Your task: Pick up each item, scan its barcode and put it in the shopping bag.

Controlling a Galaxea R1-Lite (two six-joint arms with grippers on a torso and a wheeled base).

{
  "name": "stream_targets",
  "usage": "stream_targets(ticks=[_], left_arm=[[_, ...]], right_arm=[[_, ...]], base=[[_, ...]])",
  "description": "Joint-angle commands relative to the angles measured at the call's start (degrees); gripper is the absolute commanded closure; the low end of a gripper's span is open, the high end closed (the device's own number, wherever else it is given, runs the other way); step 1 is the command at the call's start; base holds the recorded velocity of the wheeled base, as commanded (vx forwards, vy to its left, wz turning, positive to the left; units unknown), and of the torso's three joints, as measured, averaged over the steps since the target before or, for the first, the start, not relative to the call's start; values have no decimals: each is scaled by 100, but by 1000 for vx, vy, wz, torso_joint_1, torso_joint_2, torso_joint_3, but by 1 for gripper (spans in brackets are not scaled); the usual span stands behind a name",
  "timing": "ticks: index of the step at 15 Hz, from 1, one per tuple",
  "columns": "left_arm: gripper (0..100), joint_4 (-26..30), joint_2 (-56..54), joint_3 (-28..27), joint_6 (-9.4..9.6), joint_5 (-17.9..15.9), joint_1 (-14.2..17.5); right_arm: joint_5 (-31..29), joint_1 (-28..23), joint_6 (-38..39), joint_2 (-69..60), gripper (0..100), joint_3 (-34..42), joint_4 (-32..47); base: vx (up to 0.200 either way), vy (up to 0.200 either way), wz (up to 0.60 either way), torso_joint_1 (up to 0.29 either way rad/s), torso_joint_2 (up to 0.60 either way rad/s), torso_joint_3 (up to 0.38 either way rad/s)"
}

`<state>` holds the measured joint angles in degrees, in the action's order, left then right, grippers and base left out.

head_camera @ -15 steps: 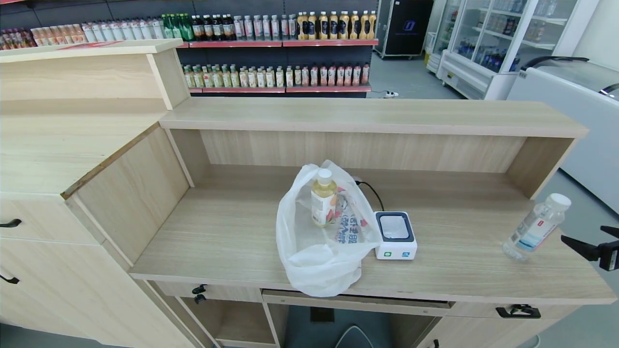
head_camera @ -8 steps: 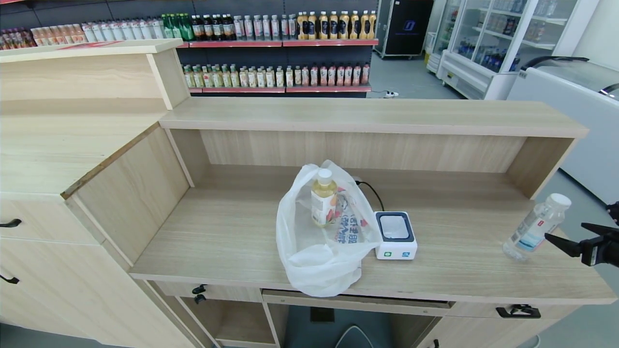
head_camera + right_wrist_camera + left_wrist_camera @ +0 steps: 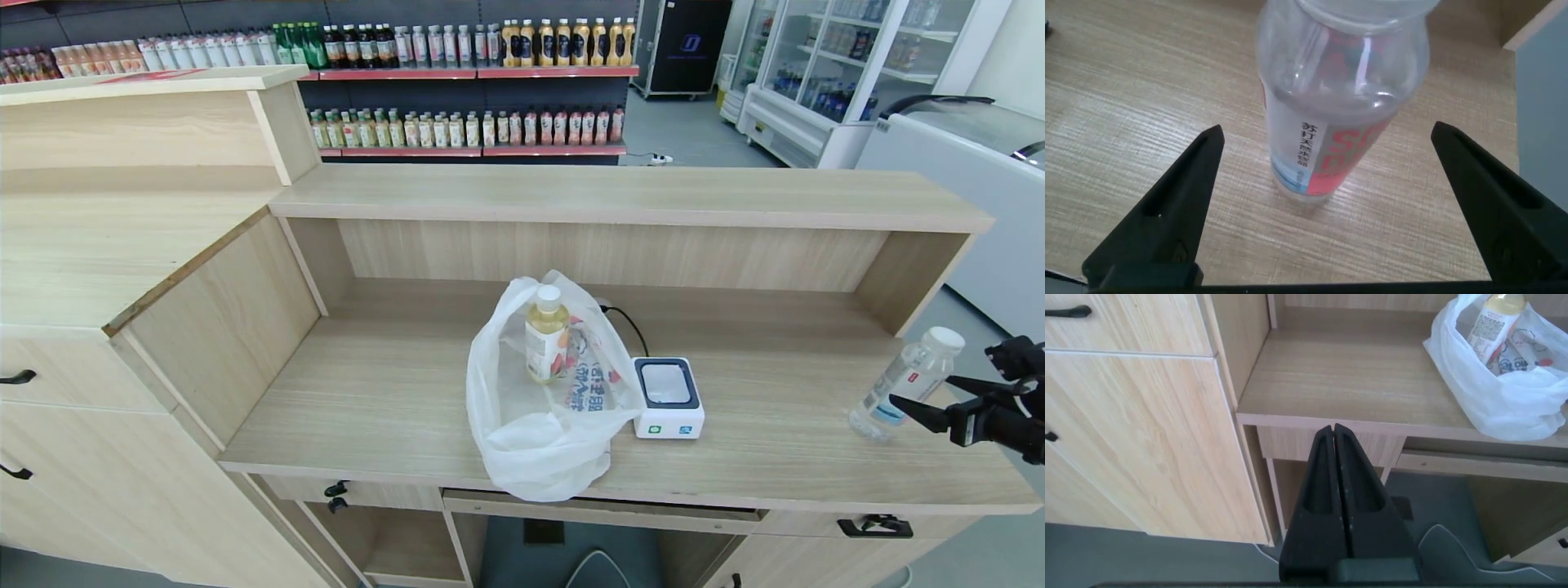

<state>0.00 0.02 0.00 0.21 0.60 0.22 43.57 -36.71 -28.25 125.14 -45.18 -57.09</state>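
The head camera looked forward and down across the checkout counter (image 3: pixel 775 392) from above. The left wrist camera sat low, facing the counter's front, sharing the shopping bag (image 3: pixel 1527 400) with it. The right wrist camera hung close over the water bottle (image 3: pixel 1339 106), likewise shared.

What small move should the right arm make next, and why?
Probably ease the right gripper slightly forward before closing. Its fingers are open with the water bottle standing centred between them, but seemingly only level with the tips, not deep in the grasp.
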Motion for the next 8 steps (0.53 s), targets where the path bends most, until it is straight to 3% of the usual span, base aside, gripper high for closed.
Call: stream_targets(ticks=[1, 8], left_arm=[[100, 0, -2, 0, 6, 2, 4], [100, 0, -2, 0, -3, 2, 4]], right_arm=[[2, 93, -6, 116, 0, -105, -4], [2, 331, -23, 441, 0, -299, -276]], base=[[0, 0, 0, 0, 0, 0], [0, 0, 0, 0, 0, 0]])
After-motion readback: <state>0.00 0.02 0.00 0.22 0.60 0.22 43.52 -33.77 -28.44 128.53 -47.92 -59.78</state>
